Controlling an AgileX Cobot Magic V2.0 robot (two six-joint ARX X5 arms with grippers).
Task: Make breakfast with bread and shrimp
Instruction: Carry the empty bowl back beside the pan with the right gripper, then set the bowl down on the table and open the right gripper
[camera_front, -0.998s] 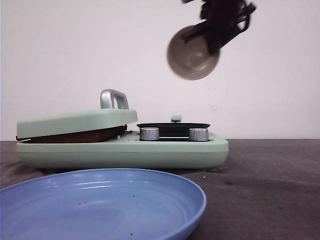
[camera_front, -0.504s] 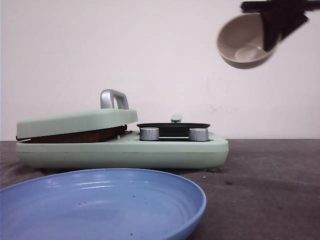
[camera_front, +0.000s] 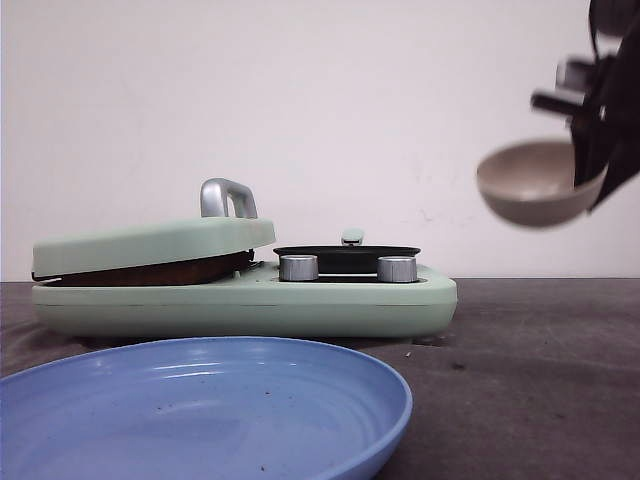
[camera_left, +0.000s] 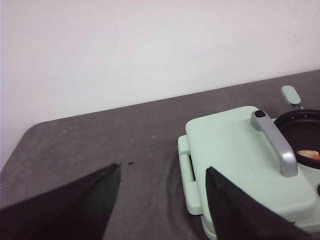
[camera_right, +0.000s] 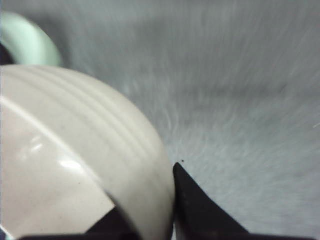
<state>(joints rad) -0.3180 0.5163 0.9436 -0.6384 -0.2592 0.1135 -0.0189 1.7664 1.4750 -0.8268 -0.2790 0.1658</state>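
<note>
2 right fingers (camera_right: 200, 210) pinch the beige bowl's (camera_front: 530, 185) rim; left fingers (camera_left: 75, 205) spread, bread unseen.

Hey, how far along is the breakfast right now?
Done: the mint-green sandwich press lid is down on something brown, and food sits in the black pan. In hand: the right gripper carries a beige bowl. Left: the blue plate holds no food.

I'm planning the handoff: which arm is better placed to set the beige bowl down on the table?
Right. The right gripper already grips the beige bowl in the air above bare table; the left gripper hangs open by the green cooker.
</note>
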